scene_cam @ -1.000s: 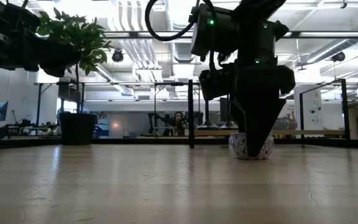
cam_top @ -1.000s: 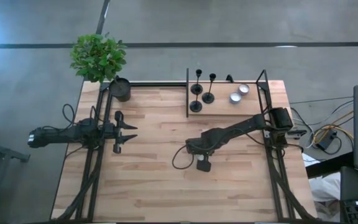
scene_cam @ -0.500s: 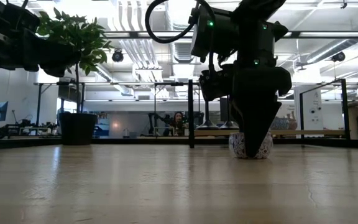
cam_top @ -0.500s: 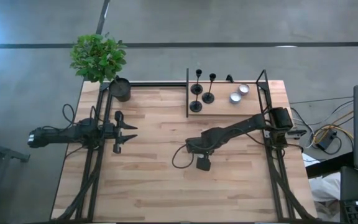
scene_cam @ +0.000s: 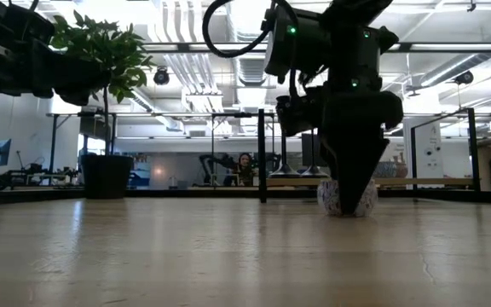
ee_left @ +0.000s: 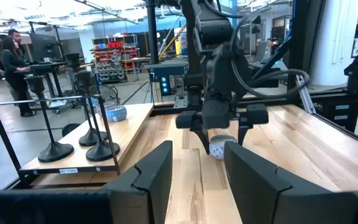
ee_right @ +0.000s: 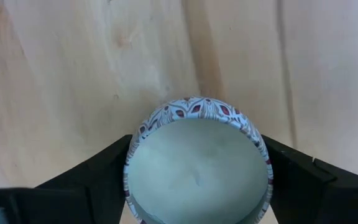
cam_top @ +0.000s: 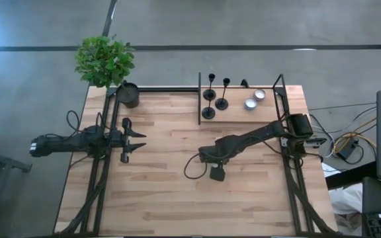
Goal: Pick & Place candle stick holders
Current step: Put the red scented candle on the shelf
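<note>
Three black candle stick holders (cam_top: 210, 102) stand on their round bases on a raised wooden shelf (cam_top: 270, 112) at the table's far right; they also show in the left wrist view (ee_left: 79, 140). Nearer the middle, my right gripper (scene_cam: 346, 205) points down, shut on a small round tin candle with a red-and-blue pattern (ee_right: 197, 168). In the high view the arm hides this tin. My left gripper (cam_top: 136, 141) waits open at the table's left, level, touching nothing. My right gripper pinches the patterned tin by its round side wall (ee_right: 132, 165), one finger (ee_right: 95, 180) on each of two opposite sides. The fingers come from above, pointing down. The tin stands upright with its bottom on the table (scene_cam: 346, 213).
Two silver tea-light cups (cam_top: 254, 99) sit on the shelf beside the holders. A black upright frame (cam_top: 199, 99) borders the shelf's left side. A potted plant (cam_top: 104, 61) in a dark pot (cam_top: 128, 94) stands at the far left corner. People stand in the room beyond.
My right gripper has drawn its fingers in around the patterned tin and taken hold of it, staying in place. The tin still stands on the table.
</note>
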You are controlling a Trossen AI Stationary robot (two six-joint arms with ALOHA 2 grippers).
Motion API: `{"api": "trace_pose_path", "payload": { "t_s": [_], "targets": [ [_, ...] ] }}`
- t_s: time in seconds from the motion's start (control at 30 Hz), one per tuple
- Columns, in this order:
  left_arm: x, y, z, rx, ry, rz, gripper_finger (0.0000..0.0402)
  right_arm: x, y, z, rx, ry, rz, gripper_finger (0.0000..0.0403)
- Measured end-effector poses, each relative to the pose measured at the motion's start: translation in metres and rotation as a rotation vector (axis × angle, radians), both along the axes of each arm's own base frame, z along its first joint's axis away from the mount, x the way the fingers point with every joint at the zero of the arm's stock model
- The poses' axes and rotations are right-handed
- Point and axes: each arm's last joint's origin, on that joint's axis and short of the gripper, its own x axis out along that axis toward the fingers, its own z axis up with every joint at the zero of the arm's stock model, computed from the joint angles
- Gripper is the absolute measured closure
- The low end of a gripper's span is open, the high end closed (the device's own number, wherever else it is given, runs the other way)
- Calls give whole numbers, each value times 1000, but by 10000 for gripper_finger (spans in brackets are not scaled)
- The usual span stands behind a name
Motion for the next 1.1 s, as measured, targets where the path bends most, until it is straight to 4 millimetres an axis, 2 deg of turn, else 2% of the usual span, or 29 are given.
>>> {"api": "trace_pose_path", "payload": {
  "t_s": [0.27,0.47,0.73,1.1],
  "targets": [
    [0,0,0,0,0,0,250,-9,-10,11,2,-7,-74,111],
    [0,0,0,0,0,0,250,-24,-15,17,4,-15,-141,110],
    [0,0,0,0,0,0,250,-60,-22,28,12,-30,-286,110],
    [0,0,0,0,-1,0,250,-121,-43,59,-27,22,-422,111]
  ]
}}
